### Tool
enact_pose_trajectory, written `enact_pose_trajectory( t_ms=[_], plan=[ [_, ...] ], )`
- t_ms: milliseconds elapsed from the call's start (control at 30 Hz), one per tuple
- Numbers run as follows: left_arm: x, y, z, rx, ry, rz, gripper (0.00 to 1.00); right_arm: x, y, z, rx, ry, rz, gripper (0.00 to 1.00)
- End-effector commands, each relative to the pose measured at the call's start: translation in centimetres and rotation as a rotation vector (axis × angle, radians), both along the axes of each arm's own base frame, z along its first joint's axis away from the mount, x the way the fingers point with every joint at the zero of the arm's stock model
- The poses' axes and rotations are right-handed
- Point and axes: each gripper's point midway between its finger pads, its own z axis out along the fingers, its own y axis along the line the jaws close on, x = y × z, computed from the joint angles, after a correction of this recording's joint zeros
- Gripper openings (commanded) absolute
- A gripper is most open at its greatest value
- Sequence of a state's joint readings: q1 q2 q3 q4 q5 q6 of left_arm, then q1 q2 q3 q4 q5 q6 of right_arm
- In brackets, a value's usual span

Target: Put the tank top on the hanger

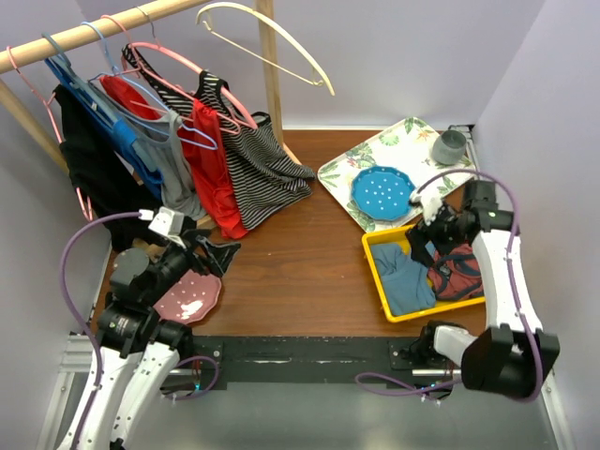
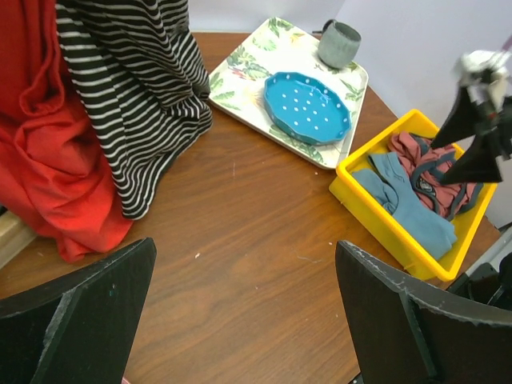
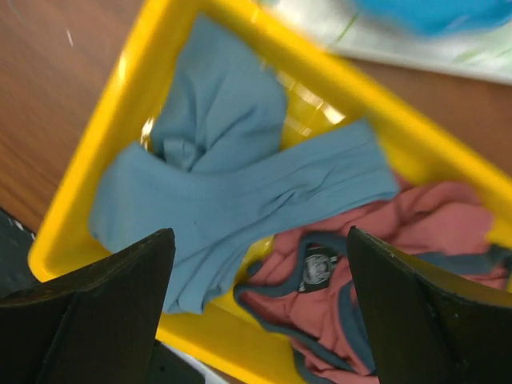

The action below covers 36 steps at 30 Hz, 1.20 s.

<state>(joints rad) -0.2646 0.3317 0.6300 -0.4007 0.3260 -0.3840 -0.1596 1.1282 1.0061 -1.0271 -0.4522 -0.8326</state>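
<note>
Tank top (image 3: 240, 184) crumpled in yellow bin (image 3: 104, 160), touching dark red garment (image 3: 384, 240). Right gripper (image 3: 258, 240) just above it, fingers spread, empty. Left gripper (image 2: 244, 248) spread wide over table (image 2: 256, 200). Hanger (image 1: 309, 49) hooked on wooden rail (image 1: 84, 37)

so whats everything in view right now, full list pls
tank top: one, teal-blue, in the bin
dark red garment: one, in the bin beside it
bin: one, yellow, table's right side
hanger: one, cream, bare, on the rod
rod: one, wooden, top left
hung clothes: several; black, blue, grey, red, striped; on the rod
pink and blue hangers: several, holding those clothes
tray: one, floral, far right
plate: one, blue, dotted, on the tray
mug: one, grey, on the tray
pink plate: one, near left
table: brown wood
left gripper: open, empty
right gripper: open, over the bin
</note>
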Motion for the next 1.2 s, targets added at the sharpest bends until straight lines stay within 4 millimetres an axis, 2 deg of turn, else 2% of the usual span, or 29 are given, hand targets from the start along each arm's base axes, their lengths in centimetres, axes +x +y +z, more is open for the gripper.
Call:
enact_pose_trajectory(
  t_ms=[0,200,300,400,533,600,633,667,733,767,833,867,933,967,1000,1033,1133,1167],
  plan=[
    [0.2,-0.9,0.7,-0.03,-0.052,-0.047,1.0,-1.0,0.3,-3.6,-0.145,0.079,0.105,0.9],
    [0.2,-0.6,-0.2,-0.009,-0.033,-0.032,1.0,-1.5,2.0,-8.4,-0.206,0.197,0.147,0.83],
    [0.3,-0.7,-0.3,-0.012,-0.027,-0.032,1.0,-1.7,2.1,-9.4,-0.223,0.222,0.151,0.75],
    [0.4,-0.9,-0.4,-0.02,-0.02,-0.039,1.0,-2.1,2.2,-10.0,-0.228,0.24,0.171,0.59],
    [0.4,-1.2,-0.1,-0.036,-0.018,-0.056,1.0,-3.1,2.7,-9.2,-0.195,0.26,0.217,0.04],
    [0.4,-1.3,0.2,-0.04,-0.017,-0.057,1.0,-2.5,2.8,-7.1,-0.197,0.191,0.236,0.0],
    [0.2,-1.3,0.8,-0.04,-0.026,-0.062,1.0,-2.9,2.7,-6.2,-0.199,0.191,0.244,0.0],
    [0.1,-1.2,1.2,-0.029,-0.036,-0.062,1.0,-1.9,2.9,-4.0,-0.199,0.12,0.246,0.0],
    [-0.3,-0.9,2.9,-0.019,-0.063,-0.054,1.0,-1.9,3.1,-1.4,-0.189,0.082,0.246,0.0],
    [-0.2,-0.6,3.3,-0.007,-0.077,-0.044,1.0,-0.7,3.5,1.8,-0.177,-0.008,0.246,0.0],
    [-0.4,-0.4,4.7,-0.002,-0.101,-0.037,1.0,-0.2,4.4,4.9,-0.131,-0.08,0.253,0.0],
    [-0.3,-0.3,4.9,0.006,-0.101,-0.033,1.0,0.8,4.9,8.1,-0.105,-0.164,0.246,0.0],
    [-0.3,-0.3,5.8,0.007,-0.112,-0.03,1.0,1.3,5.7,10.9,-0.065,-0.224,0.256,0.0],
    [0.0,-0.3,5.8,0.011,-0.106,-0.03,1.0,1.8,6.8,14.1,-0.013,-0.3,0.274,0.0],
    [0.0,-0.3,6.0,0.01,-0.107,-0.03,1.0,2.2,7.4,15.0,0.015,-0.311,0.289,0.0],
    [0.0,-0.4,6.5,0.006,-0.117,-0.031,1.0,2.4,8.2,17.9,0.05,-0.377,0.31,0.0],
    [0.3,-0.4,7.1,-0.002,-0.121,-0.028,1.0,2.7,11.1,21.2,0.177,-0.419,0.389,0.0],
    [0.4,-0.4,7.3,-0.007,-0.122,-0.021,1.0,2.7,12.0,23.3,0.217,-0.457,0.405,0.0]
  ],
)
